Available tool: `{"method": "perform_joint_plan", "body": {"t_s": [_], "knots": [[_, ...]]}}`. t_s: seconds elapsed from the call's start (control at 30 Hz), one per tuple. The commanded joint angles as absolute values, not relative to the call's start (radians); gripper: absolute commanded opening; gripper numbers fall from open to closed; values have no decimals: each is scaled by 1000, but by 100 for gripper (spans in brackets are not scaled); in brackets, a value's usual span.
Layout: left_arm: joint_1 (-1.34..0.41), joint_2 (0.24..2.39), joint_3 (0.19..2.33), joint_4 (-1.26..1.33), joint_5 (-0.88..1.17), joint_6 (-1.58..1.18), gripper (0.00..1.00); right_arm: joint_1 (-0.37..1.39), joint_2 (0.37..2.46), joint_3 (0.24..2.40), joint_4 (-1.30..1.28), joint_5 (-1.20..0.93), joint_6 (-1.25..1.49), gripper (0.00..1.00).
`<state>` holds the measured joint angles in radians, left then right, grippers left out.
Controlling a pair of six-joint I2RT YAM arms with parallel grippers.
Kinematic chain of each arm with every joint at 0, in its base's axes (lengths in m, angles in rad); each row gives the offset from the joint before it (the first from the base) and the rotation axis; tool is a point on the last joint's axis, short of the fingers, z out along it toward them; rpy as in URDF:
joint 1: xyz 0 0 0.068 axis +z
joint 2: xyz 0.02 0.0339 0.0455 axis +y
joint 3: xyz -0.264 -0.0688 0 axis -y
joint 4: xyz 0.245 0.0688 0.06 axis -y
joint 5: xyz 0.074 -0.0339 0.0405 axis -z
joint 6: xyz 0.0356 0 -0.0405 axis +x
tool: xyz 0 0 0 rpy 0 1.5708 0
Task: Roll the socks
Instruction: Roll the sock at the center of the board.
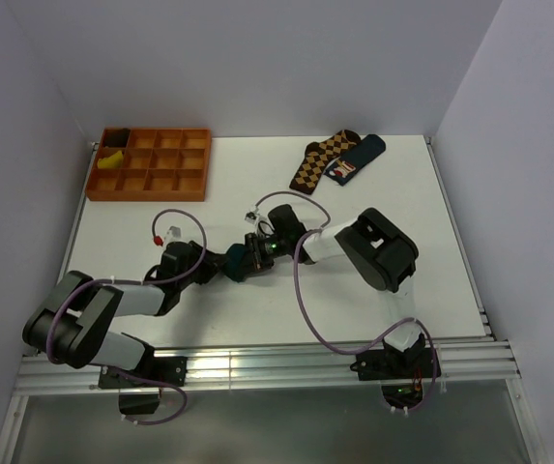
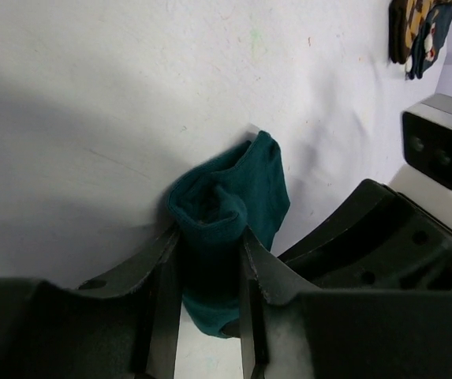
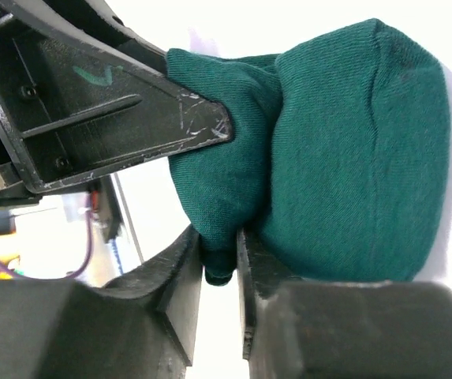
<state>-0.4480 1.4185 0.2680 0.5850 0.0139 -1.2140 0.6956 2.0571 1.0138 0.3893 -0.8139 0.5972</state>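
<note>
Near-side and right of the orange tray (image 1: 147, 197), on the surface (image 1: 431, 193), the socks (image 1: 233, 261) sit as one dark teal bundle with both arms on it. The left gripper (image 2: 210, 260) comes in from the tray's side and the right gripper (image 3: 220, 245) from the side away from the tray, so they face each other across the bundle. Long axis runs roughly along that same line. Left wrist view: fabric fills the gap between its fingers (image 2: 166, 300), both touching cloth, with a rolled cuff bulging just past the tips. I read that as grasping the socks. Right wrist view: right gripper is opening around a thin fold at the bundle's edge, and the bulk of the roll lies beside it, not in the jaws. Neither arm is nearer, both are at contact. My guess is that the next move hinges on the left holding the roll fixed while the right lets go of its fold and grips again. A sideways pull likely opens the roll.
</note>
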Motion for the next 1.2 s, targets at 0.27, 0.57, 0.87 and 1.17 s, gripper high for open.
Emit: {"method": "perform_joint_plan", "body": {"t_s": [0.27, 0.57, 0.87, 1.17], "knots": [[-514, 1428, 437, 159, -72, -1106, 0, 750, 1764, 904, 209, -401, 387, 51], [-586, 1457, 597, -74, -160, -1077, 0, 917, 1615, 776, 357, 49, 250, 55], [-592, 1494, 658, -146, -135, -1074, 0, 1023, 1598, 676, 597, 193, 127, 63], [-592, 1502, 678, -170, -124, -1081, 0, 1127, 1647, 730, 606, 291, 32, 63]]}}
